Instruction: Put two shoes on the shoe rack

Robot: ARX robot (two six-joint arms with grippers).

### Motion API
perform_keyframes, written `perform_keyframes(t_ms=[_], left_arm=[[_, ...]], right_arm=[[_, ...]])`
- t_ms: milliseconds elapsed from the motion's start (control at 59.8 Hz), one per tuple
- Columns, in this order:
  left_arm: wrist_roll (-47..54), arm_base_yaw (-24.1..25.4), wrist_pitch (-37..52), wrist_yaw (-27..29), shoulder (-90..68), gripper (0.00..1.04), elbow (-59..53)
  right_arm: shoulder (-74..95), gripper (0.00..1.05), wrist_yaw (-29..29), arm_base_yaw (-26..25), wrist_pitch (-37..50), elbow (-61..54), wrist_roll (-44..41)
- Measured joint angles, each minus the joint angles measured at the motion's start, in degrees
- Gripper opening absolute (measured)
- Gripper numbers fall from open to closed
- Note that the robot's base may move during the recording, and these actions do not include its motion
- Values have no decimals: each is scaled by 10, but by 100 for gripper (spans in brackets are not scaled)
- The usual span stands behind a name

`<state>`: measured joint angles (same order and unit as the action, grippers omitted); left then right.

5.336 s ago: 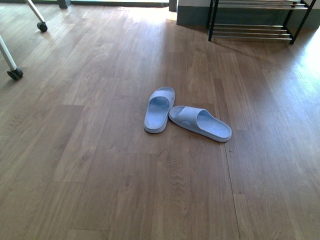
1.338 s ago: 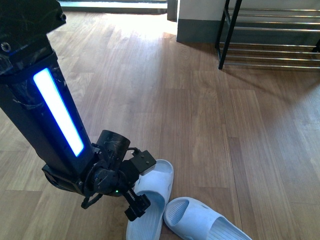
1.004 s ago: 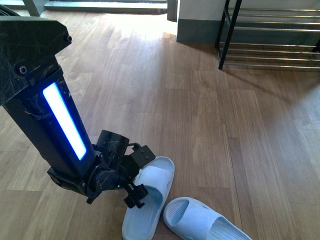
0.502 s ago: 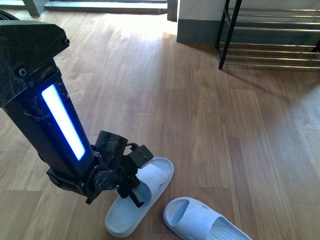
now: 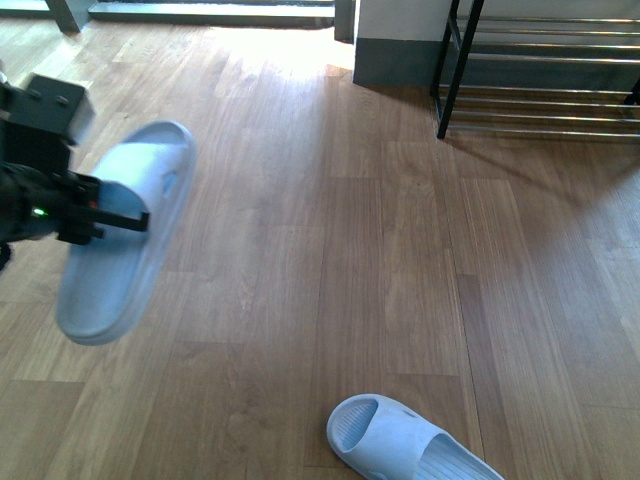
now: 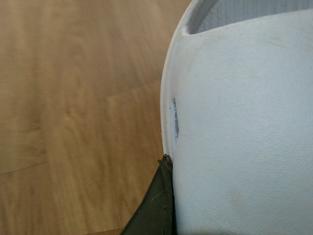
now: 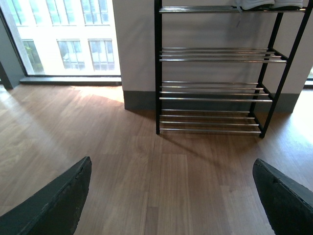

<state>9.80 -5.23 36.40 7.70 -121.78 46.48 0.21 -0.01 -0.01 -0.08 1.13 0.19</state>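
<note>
Left gripper is clamped on the side edge of one pale blue sandal, holding it tilted and clear of the floor, while the right gripper hangs wide open and empty, facing the shoe rack. Carrying this first sandal looks like the step in hand: the rack stands well away, ahead and to the right of that gripper, and the second sandal lies on the floor below and to its right, well apart. Next the arm should swing the sandal across to a free shelf, level it so it bridges the rods, then let go.
</note>
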Motion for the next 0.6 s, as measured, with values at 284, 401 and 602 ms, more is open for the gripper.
perform_keyframes(t_ms=[284, 401, 602], left_arm=[[-62, 37, -64, 124, 396, 2, -226], [-56, 37, -116, 168, 576, 2, -299], [-40, 32, -168, 194, 737, 2, -352]], right_arm=[[0, 96, 0, 0, 0, 0, 0], [0, 96, 0, 0, 0, 0, 0], [0, 96, 0, 0, 0, 0, 0]])
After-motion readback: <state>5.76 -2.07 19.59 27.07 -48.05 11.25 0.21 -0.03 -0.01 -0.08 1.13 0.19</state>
